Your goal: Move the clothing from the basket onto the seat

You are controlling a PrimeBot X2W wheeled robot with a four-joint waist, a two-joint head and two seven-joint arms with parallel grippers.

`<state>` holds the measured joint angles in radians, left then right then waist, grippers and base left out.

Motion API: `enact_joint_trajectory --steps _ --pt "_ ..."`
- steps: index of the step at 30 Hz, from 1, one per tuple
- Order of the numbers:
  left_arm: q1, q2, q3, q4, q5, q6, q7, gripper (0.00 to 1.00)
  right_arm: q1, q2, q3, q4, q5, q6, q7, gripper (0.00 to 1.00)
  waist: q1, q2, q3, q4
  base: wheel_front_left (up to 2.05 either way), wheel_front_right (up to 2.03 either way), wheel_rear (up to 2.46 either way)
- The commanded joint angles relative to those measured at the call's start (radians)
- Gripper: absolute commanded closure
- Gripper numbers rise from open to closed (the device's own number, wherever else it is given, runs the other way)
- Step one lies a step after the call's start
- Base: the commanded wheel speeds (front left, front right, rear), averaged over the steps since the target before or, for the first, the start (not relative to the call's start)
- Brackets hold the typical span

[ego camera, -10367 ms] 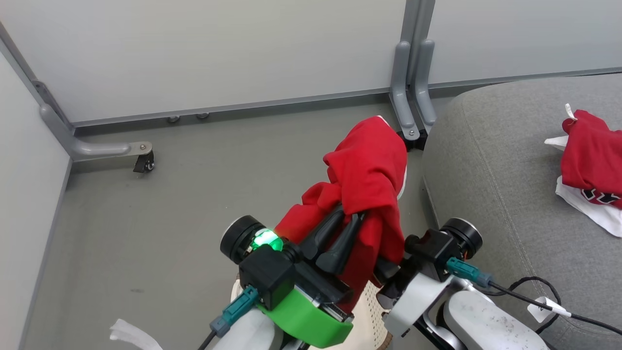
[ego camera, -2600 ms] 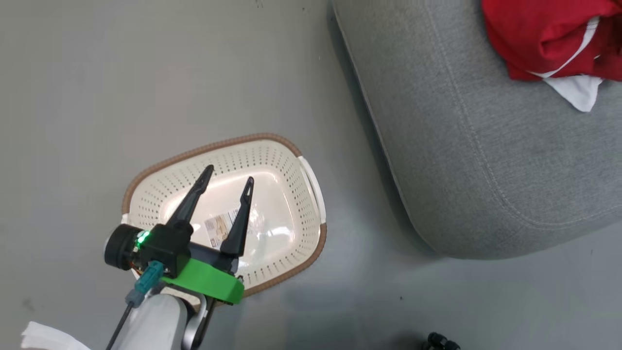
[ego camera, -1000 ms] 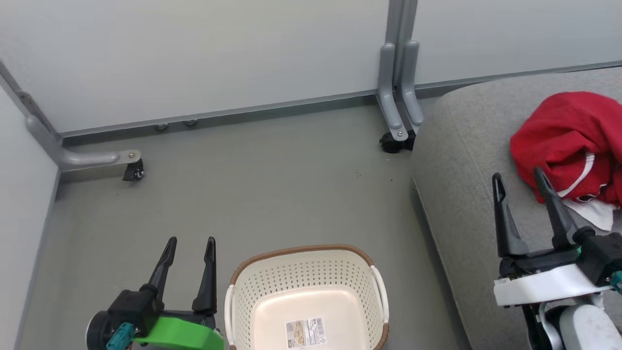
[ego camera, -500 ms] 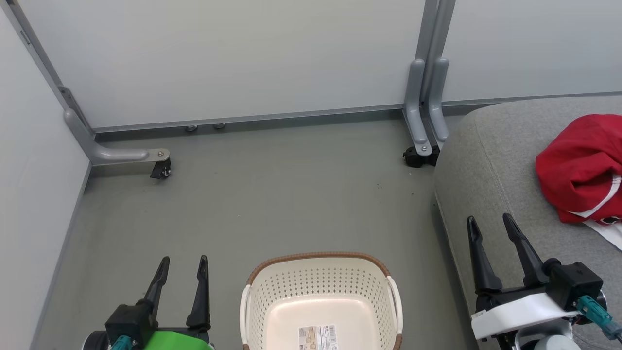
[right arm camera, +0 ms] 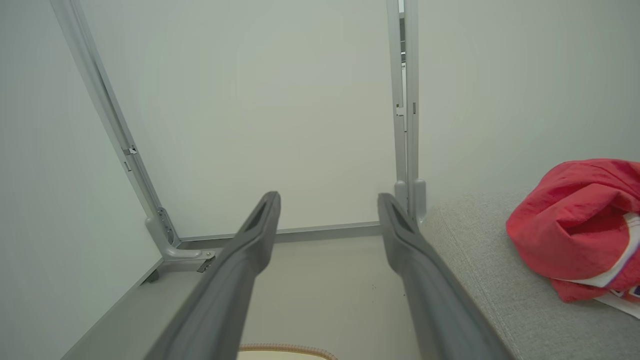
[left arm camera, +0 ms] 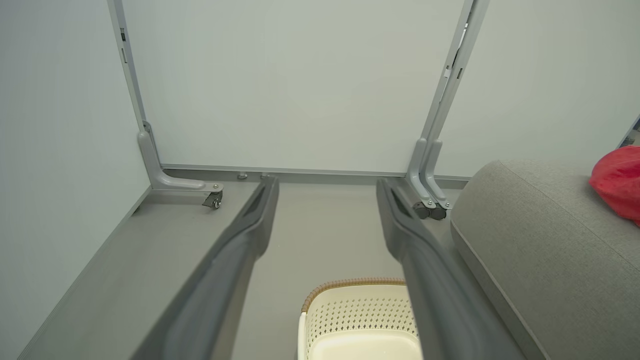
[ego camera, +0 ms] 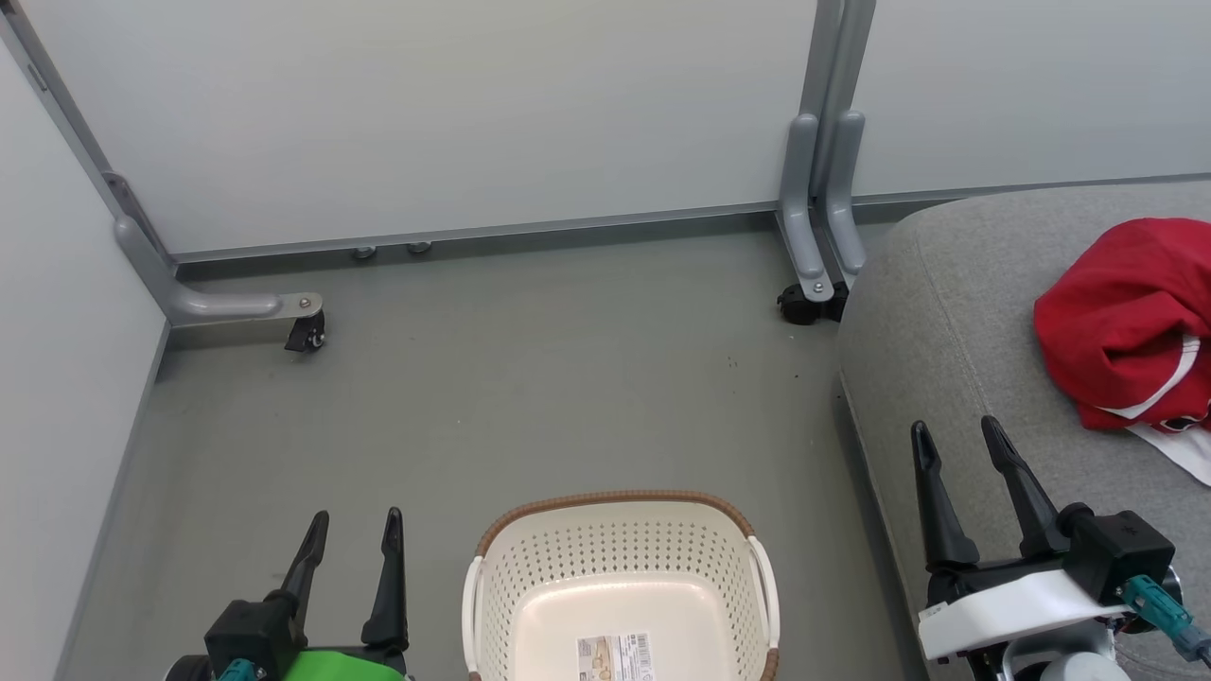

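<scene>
A: Basket, what's it made of?
B: The basket (ego camera: 615,549) is cream plastic. Walls are full of small holes, btm is smooth & solid, shape a rounded rectangle. Brown woven-look rim (ego camera: 615,496), white handle (ego camera: 767,591) on each side. It sits on the matte grey floor (ego camera: 473,397), near the seat's edge but apart. Inside I see bare btm w/ a sticker.
A: Sticker readable?
B: No. The label sticker (ego camera: 615,655) is pale w/ tiny dark print, too small to read. Its lower part is cut off by the frame btm, same as the basket's near end.
A: Clothing?
B: The clothing (ego camera: 1116,322) lies on the seat (ego camera: 956,312), toward its right. It's bunched in one soft red heap w/ a curved white stripe, and white fabric (ego camera: 1178,449) pokes out underneath. It's cut off at the right edge, so I can't tell the garments apart. There's a bit of dark print at that edge, can't make it out.
A: Seat?
B: Grey woven upholstery, rounded corner, stitched seam running along the top.
A: Grippers?
B: L gripper (ego camera: 357,517) hangs over the floor left of the basket. Long dark tapered fingers are spread wide, gripping nothing; green housing, partly cut off. R gripper (ego camera: 956,427) is over the seat's left part, near the clothing but apart. It's also spread wide & empty, white housing.
A: Behind?
B: Smooth pale wall panels (ego camera: 426,113) and grey metal posts (ego camera: 818,189) w/ curved feet on small black casters (ego camera: 307,333).
</scene>
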<state>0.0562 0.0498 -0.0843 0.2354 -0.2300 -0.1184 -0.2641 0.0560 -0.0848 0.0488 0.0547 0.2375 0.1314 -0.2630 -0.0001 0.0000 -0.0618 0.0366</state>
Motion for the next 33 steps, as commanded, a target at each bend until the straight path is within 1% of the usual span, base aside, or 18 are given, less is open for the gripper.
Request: enact_joint_trajectory --steps 1,5,10,12,23,24,29,33 --pt "0.008 0.002 0.002 0.005 -0.003 0.002 0.000 0.00 -0.003 -0.001 0.001 0.002 0.000 -0.001 -0.003 0.00 0.0001 0.0000 0.000 -0.001 0.00 0.00 0.00" --pt "0.006 0.002 0.004 -0.009 0.001 0.001 0.000 0.00 -0.005 -0.001 0.001 0.003 -0.004 -0.001 -0.003 0.00 0.0001 0.0000 0.001 -0.003 0.00 0.00 0.00" --pt "0.014 0.002 0.012 -0.018 -0.028 -0.005 0.000 0.00 -0.007 0.001 -0.004 0.005 -0.012 -0.001 -0.003 0.00 0.0001 0.0000 0.002 -0.007 0.00 0.00 0.00" --pt "0.016 0.002 0.010 -0.020 -0.023 -0.007 0.000 0.00 -0.009 0.002 -0.005 0.005 -0.013 -0.001 -0.003 0.00 0.0001 0.0000 0.003 -0.008 0.00 0.00 0.00" --pt "0.015 0.002 0.008 0.011 -0.045 -0.013 0.000 0.00 -0.009 0.003 -0.011 0.005 -0.018 -0.001 -0.003 0.00 0.0001 0.0000 0.003 -0.011 0.00 0.00 0.00" --pt "0.006 0.000 0.009 0.014 -0.041 -0.009 0.000 1.00 -0.002 0.003 -0.009 0.004 -0.011 0.000 0.000 1.00 0.0001 0.0000 0.002 -0.012 0.00 0.00 0.00" --pt "0.020 -0.002 0.008 0.055 -0.045 -0.009 0.001 1.00 0.016 0.011 -0.004 0.046 -0.004 0.000 0.002 1.00 0.0001 0.0000 0.003 -0.012 0.00 0.00 0.00" --pt "0.011 0.001 0.015 0.050 -0.122 -0.009 0.019 1.00 0.008 0.010 -0.010 0.051 0.076 0.000 0.020 1.00 0.0001 0.0000 0.005 -0.013 0.00 0.00 0.00"
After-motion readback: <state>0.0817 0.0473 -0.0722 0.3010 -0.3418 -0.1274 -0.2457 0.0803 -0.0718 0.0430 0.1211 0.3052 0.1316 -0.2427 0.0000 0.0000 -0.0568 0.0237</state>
